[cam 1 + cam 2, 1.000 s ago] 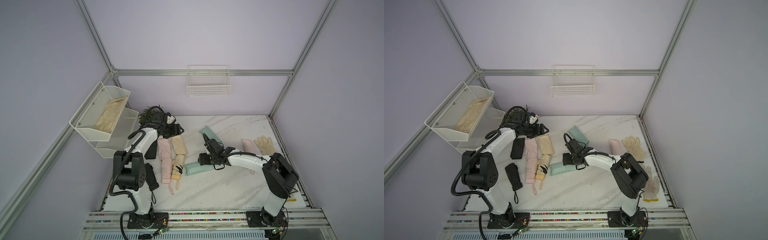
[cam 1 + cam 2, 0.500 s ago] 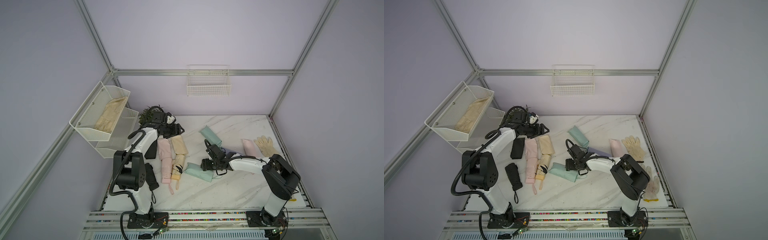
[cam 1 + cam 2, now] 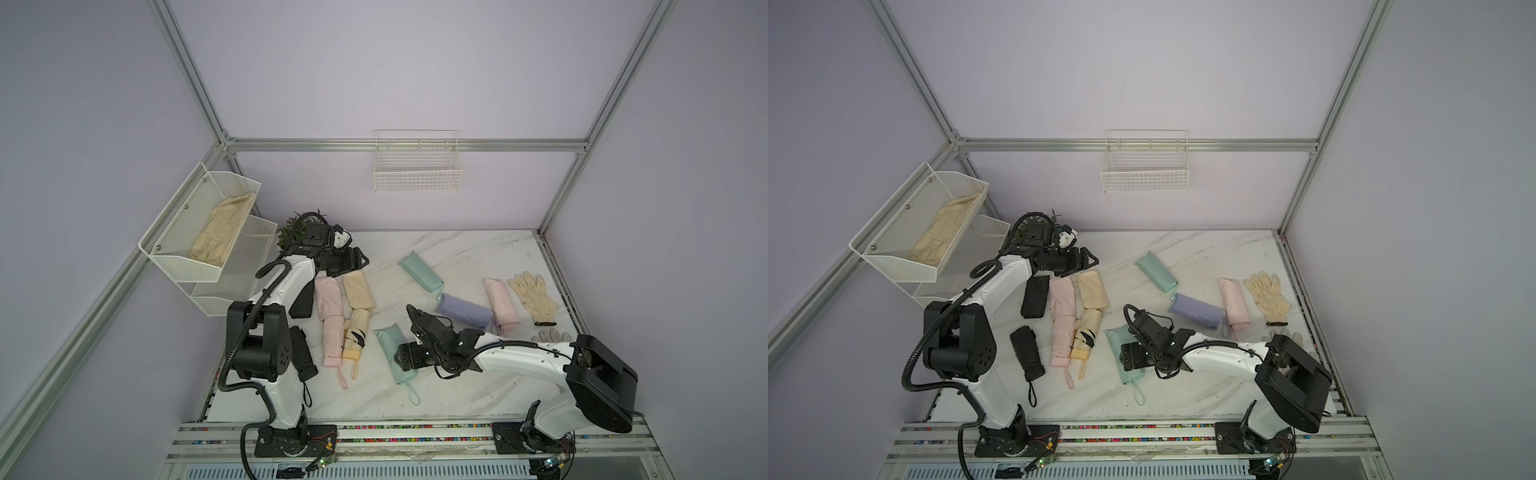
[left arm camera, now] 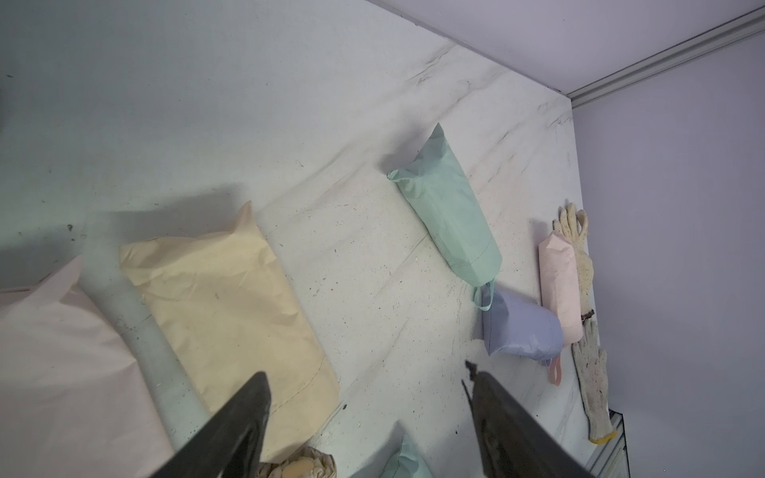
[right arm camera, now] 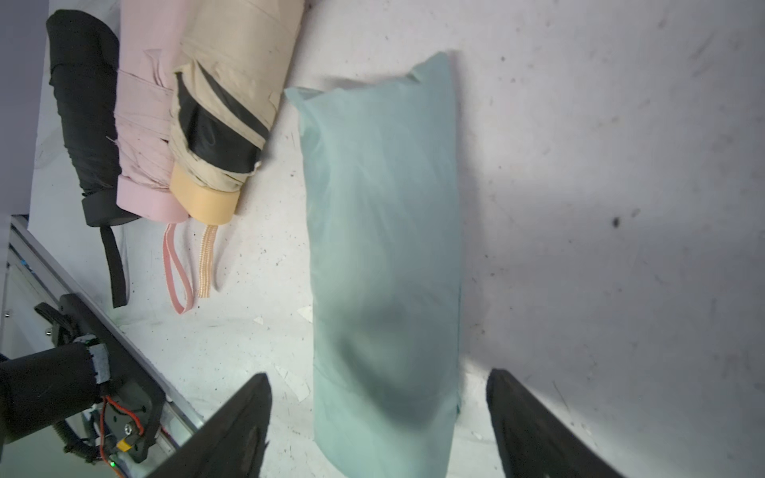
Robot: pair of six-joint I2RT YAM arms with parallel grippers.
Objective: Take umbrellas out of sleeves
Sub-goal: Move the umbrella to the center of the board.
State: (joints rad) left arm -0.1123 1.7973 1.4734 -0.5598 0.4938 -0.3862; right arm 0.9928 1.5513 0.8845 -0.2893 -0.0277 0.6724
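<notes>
Fingers (image 5: 232, 426) of the right gripper (image 5: 377, 372) are spread wide, flanking the mint green sleeve (image 5: 381, 231) without pinching it.
This bulging sleeve lies front-to-back near the worktop's (image 3: 457, 386) front edge, wrist loop (image 3: 411, 392) frontward, and the fingers straddle that loop end. The left gripper (image 4: 364, 372), spread and empty, hangs near the back-left corner, so the right arm is nearer.

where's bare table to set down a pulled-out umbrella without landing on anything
Biggest bare patch: the back of the table, from the back wall down to the rear mint sleeve and the glove. Also the front strip beside the front mint sleeve, before the right arm. Crowded: the left row around the yellow sleeve, and the right edge.
</notes>
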